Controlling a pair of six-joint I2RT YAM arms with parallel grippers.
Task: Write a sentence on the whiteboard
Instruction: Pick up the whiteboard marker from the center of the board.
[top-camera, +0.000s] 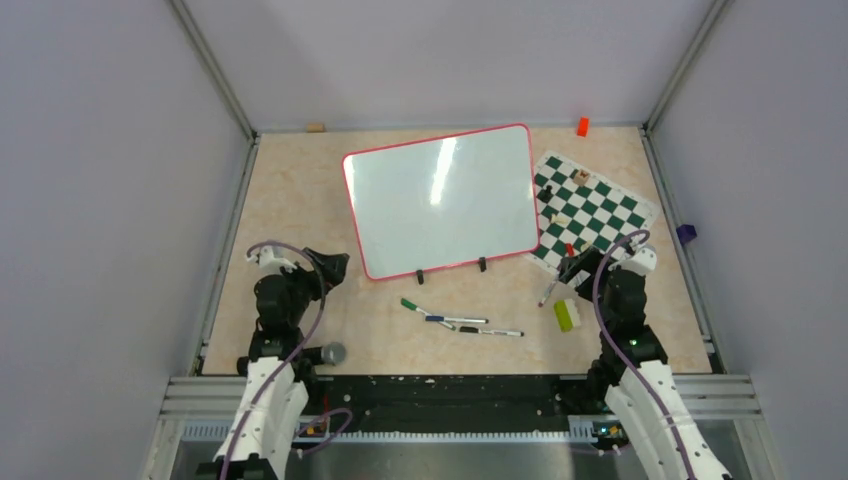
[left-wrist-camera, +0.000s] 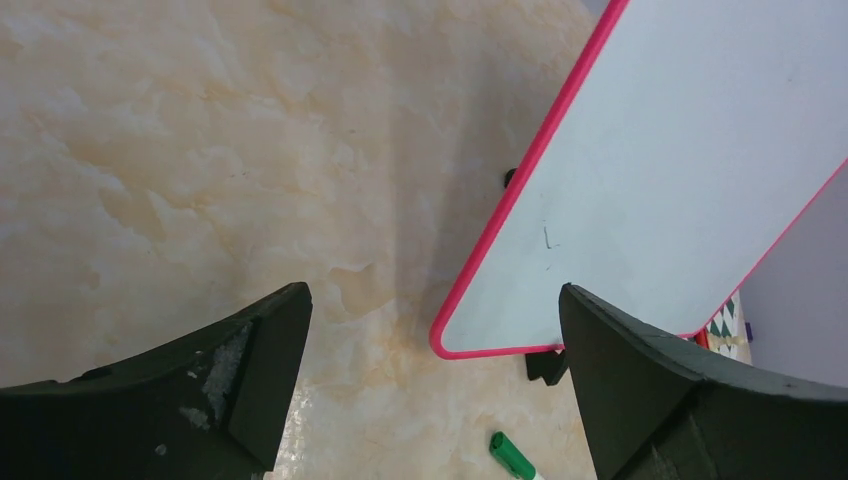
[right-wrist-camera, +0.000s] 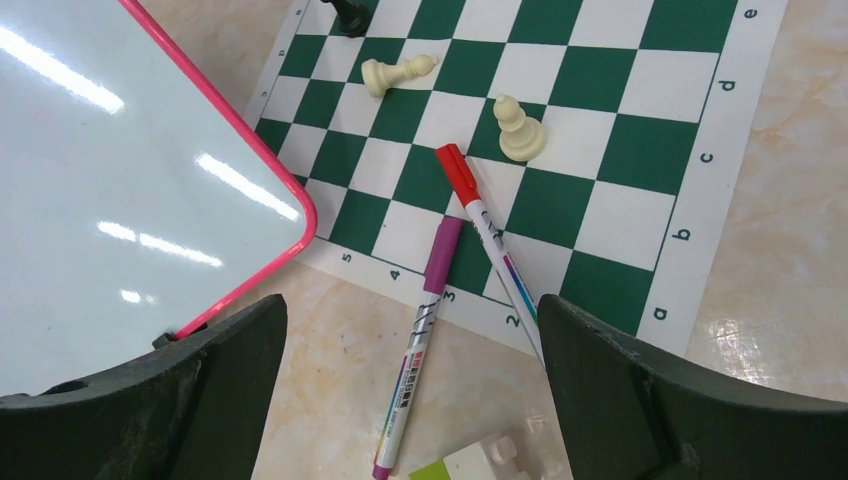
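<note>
My left gripper (left-wrist-camera: 432, 297) and right gripper (right-wrist-camera: 412, 305) both stand spread wide, holding nothing. The whiteboard (top-camera: 440, 200) lies mid-table (top-camera: 290, 200) ahead of them, its long axis left-to-right, its right end angled slightly away and its clip feet (top-camera: 421, 276) nearest me.

On the marbled desk (top-camera: 300, 190) lies a green-and-white chess mat (right-wrist-camera: 600, 130) with a standing white pawn (right-wrist-camera: 519, 130) and a toppled white piece (right-wrist-camera: 398, 72). A red-capped marker (right-wrist-camera: 485, 230) and a purple marker (right-wrist-camera: 420, 340) overlap its near edge. A lime block (top-camera: 566, 315) sits near them, and a green-capped marker (top-camera: 411, 304) lies mid-desk.
</note>
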